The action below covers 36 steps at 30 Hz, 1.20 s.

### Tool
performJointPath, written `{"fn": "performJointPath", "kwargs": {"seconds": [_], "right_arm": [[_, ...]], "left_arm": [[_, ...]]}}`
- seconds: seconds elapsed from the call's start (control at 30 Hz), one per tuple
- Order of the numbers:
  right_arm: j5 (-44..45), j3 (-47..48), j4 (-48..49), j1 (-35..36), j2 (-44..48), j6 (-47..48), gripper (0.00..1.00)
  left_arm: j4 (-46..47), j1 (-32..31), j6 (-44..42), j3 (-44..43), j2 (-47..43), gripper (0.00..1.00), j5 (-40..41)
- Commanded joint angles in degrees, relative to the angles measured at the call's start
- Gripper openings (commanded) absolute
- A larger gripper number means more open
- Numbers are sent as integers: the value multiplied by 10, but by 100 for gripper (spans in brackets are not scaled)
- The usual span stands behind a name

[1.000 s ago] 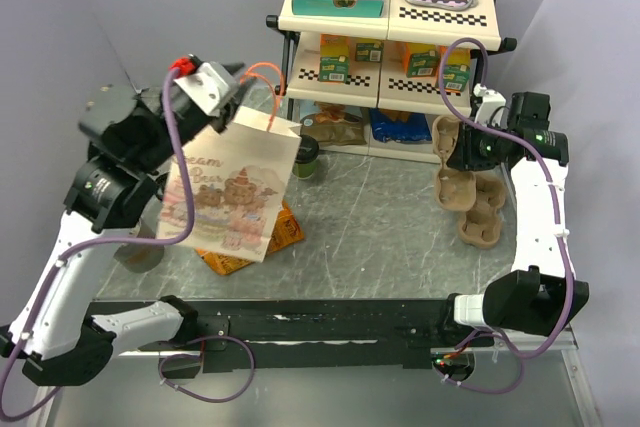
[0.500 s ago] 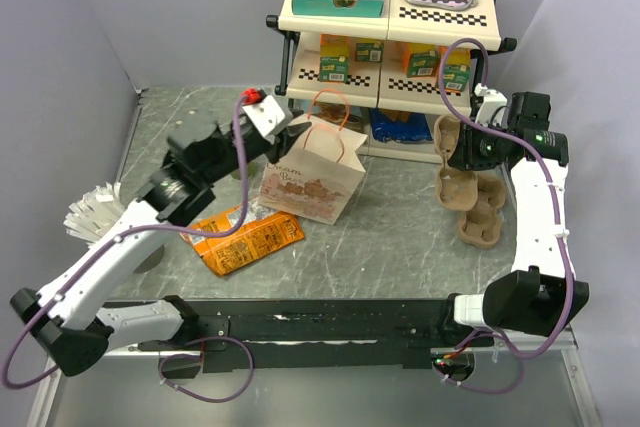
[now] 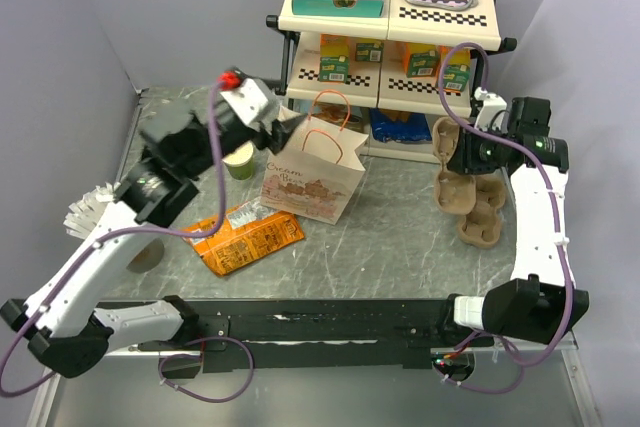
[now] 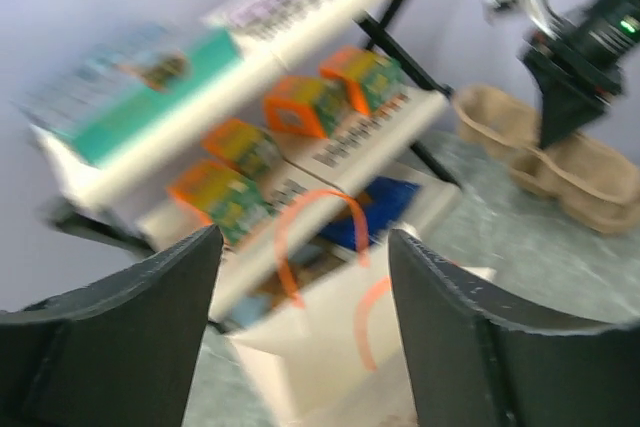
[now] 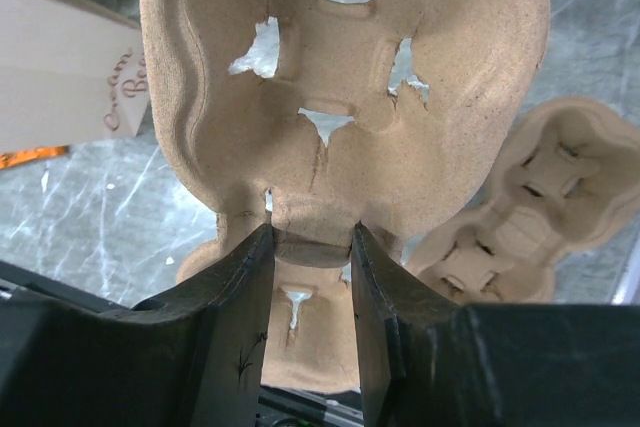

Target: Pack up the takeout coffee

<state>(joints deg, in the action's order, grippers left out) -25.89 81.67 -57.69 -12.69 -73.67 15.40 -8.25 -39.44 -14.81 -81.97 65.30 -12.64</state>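
Takeout coffee: in sight; it stands upright on the desk, just left of the paper bag.
Left claw (image 3: 288, 129): spread wide, empty, over the upright paper bag's (image 3: 312, 175) far-left edge.
Right claw (image 5: 312, 247): clamped on a pulp cup carrier (image 5: 345, 77), at the right.
Room: bare desk (image 3: 400, 237) between bag and carrier.

Matt cream paper bag (image 3: 312, 175) with thin orange handles. Rough, fibrous brown pulp cup carrier (image 5: 200, 97). Glossy, crinkled orange snack packet (image 3: 255, 237). Smooth grey marble-look table (image 3: 400, 247), faintly shiny.
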Motion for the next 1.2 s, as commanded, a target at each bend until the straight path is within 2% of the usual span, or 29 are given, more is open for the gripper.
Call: {"fn": "performJointPath", "kwargs": {"seconds": [0.0, 0.07, 0.1, 0.17, 0.2, 0.23, 0.27, 0.3, 0.33, 0.4, 0.5, 0.67, 0.87, 1.17], "right_arm": [[-36, -18, 7, -3, 34, -13, 0], [-49, -25, 6, -3, 37, -16, 0], [-54, -27, 6, -3, 40, -17, 0], [-63, -33, 5, -4, 41, -19, 0], [-70, -35, 5, -4, 43, -20, 0], [-73, -37, 5, -4, 45, -22, 0], [-76, -42, 5, -3, 46, -23, 0], [-80, -44, 5, -4, 49, -25, 0], [-82, -46, 5, -3, 51, -24, 0], [-83, -50, 4, -3, 56, -25, 0], [-84, -58, 4, -3, 62, -26, 0], [-87, -77, 6, -3, 69, -27, 0], [-87, -93, 14, -3, 70, -33, 0], [-85, -101, 14, -4, 70, -32, 0]], "left_arm": [[-42, 65, -60, -59, 7, 76, -28], [-83, 100, -57, -87, 53, 75, -88], [-104, 143, -44, -131, 75, 74, -119], [-190, 187, -36, -198, 163, 73, -249], [-223, 210, -33, -284, 197, 72, -279], [-299, 218, -34, -332, 266, 71, -305], [-335, 222, -38, -380, 298, 70, -328], [-365, 226, -47, -466, 327, 69, -358], [-391, 225, -48, -497, 370, 69, -364], [-411, 225, -44, -532, 391, 69, -371], [-390, 223, -52, -491, 387, 70, -367], [-432, 215, -95, -478, 399, 65, -361], [-446, 185, -131, -457, 417, 60, -301], [-508, 161, -194, -527, 473, 58, -256]]}}
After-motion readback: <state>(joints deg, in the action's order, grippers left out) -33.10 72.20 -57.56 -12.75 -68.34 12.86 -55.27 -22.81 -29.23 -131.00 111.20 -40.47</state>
